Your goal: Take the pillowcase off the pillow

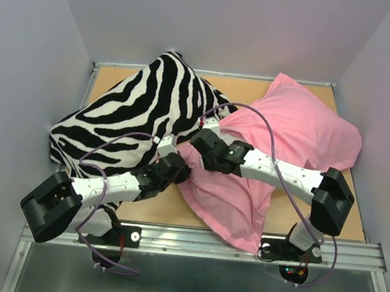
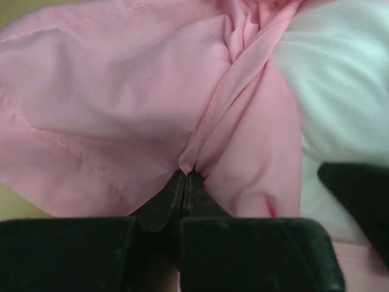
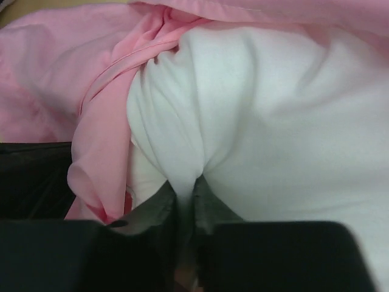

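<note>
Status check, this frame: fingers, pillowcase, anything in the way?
Left fingers shut on pillowcase fold. Right fingers pinching white pillow, partly exposed. Zebra pillow sits close on the left.

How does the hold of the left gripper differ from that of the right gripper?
The left gripper pinches a fold of the thin pink fabric pillowcase; the right gripper pinches the plump white pillow. Left jaws meet fully; right jaws show a small gap. Both grip cloth.

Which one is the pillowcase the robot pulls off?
On the tan wooden table, look right of the black-and-white zebra-striped pillow. The pink fabric pillowcase lies crumpled there. It alone is plain pink, with a white pillow peeking out.
</note>
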`<state>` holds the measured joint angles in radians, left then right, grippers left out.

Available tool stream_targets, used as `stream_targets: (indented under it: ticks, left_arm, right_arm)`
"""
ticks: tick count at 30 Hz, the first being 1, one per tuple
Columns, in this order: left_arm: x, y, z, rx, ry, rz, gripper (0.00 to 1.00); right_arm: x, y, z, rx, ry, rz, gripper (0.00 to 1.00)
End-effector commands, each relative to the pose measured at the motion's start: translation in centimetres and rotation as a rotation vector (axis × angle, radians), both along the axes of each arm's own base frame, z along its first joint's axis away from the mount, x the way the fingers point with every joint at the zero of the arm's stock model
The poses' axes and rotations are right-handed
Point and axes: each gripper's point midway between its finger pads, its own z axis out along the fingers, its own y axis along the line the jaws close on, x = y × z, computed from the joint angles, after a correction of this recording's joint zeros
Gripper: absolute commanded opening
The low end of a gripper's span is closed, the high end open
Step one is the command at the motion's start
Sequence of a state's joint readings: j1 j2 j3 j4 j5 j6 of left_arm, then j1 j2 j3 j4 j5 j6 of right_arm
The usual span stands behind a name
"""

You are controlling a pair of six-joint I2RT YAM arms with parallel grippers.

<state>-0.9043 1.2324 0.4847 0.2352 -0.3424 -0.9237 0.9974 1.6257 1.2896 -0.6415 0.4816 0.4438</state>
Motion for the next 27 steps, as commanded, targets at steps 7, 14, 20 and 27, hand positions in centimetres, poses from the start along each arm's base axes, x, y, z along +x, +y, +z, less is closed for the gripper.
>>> stream_targets:
  ticks: [7,14,20,27]
  left_arm:
    - [1.6,0.2,3.8,-0.015,-0.079,0.034,0.0]
    - [2.2,2.4,2.9,-0.023,-0.059,0.093,0.0]
    - [2.6,4.0,2.2,-0.027,-0.04,0.133,0.0]
    - [3.3,6.8,1.1,-0.041,-0.021,0.208,0.0]
  right_arm:
    - [2.6,-5.2,8.9,0.161,-0.201,-0.192,0.01]
    - [1.8,-10.9,18.3,0.352,-0.366,-0.308,0.01]
    - [0.5,-13.4,22.1,0.421,-0.432,-0.345,0.01]
    - [-1.2,-16.4,25.3,0.471,-0.504,-0.397,0.01]
